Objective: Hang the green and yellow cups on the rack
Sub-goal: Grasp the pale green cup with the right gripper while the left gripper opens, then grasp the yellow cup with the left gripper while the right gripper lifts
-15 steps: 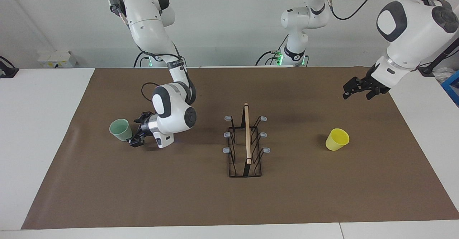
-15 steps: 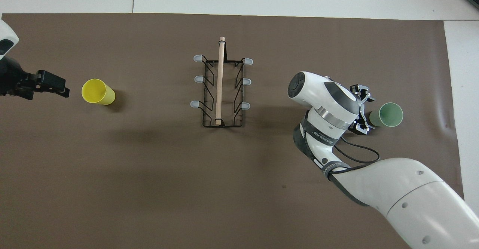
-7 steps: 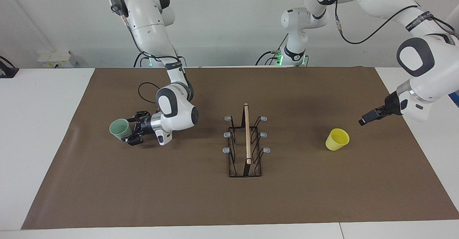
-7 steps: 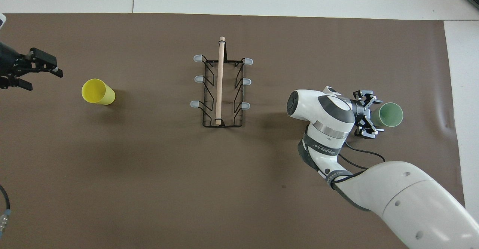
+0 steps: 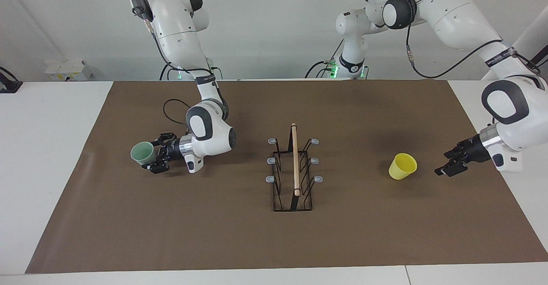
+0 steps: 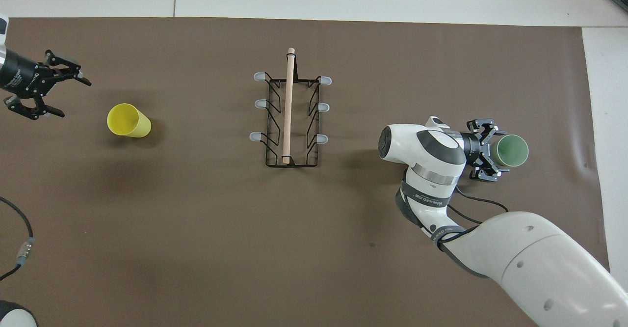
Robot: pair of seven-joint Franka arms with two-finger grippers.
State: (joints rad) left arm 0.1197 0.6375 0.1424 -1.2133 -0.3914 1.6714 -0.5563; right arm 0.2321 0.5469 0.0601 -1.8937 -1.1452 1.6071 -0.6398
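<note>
Moved since earlier frame: right claw (image 5: 156, 158) levelled out and slid up to the green cup's side; left claw (image 5: 450, 164) dropped from high above the mat to partway down beside the yellow cup; cups and rack unmoved.
Right claw: released, fingers spread either side of the green cup, not clenched on it; lying sideways, low over the mat.
Left claw: released, fingers apart, still well above the mat near the yellow cup but clear of it, on the side toward the left arm's end of the worktop (image 5: 55, 148).
Green cup (image 5: 143, 152): upright, mouth up.
Yellow cup (image 5: 403, 166): upright on the mat, well apart from the rack, between it and the left claw.
Rack (image 5: 293, 171): mid-mat, all six pegs bare.
Step in hand: approach to grasp, both arms; nothing hung yet.
Next move: probably a squeeze on the green cup; a short advance of the left claw around the yellow cup, then closing; lift afterwards and mouth onto a peg.
</note>
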